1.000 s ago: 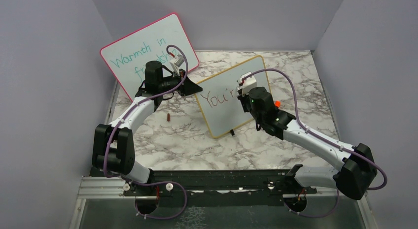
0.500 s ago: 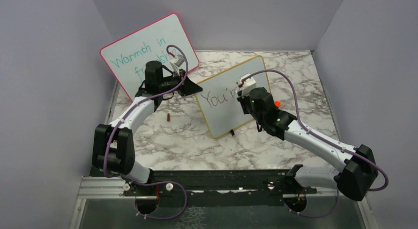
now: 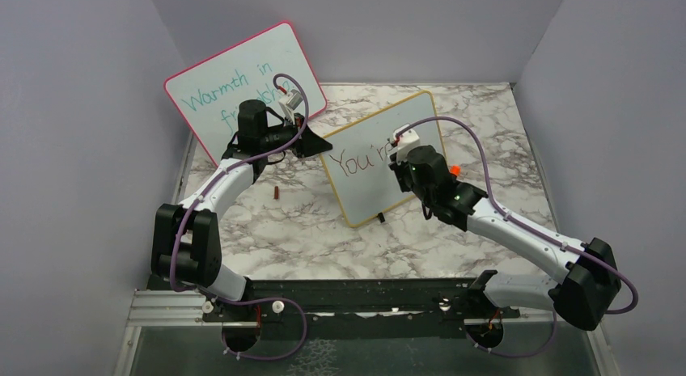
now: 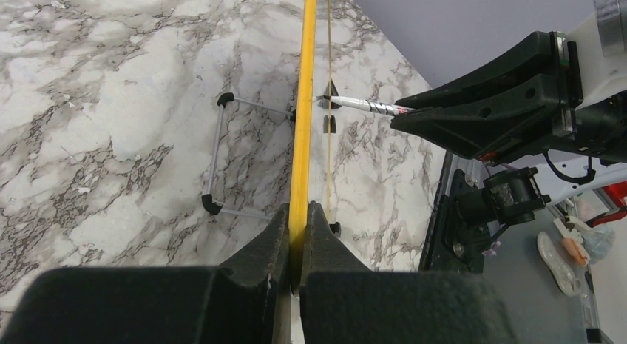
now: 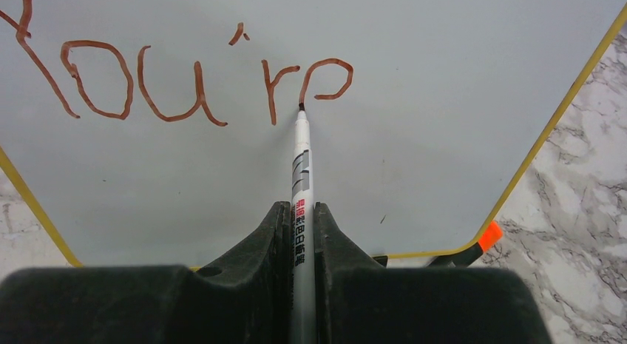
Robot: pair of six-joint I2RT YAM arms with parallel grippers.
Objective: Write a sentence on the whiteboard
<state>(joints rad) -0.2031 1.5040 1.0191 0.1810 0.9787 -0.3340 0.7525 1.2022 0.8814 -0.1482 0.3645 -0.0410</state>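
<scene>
Open marble table [image 3: 323,230] lies from 6 to 7 o'clock of the whiteboard [image 3: 368,190], passable up to the arm bases. At 9 o'clock the left gripper [image 4: 298,218] is clamped on the board's edge, and its arm bars 8 to 10 o'clock. The pink-framed board [image 3: 235,69] leans at 10 to 11 o'clock, close behind that arm. The right gripper [image 5: 301,211], closed on a marker [image 5: 300,159], occupies the board's face, and its arm blocks 4 to 5 o'clock. A small dark cap [image 3: 277,192] lies at 8 o'clock. Open marble from 12 to 2 o'clock is bounded by walls.
</scene>
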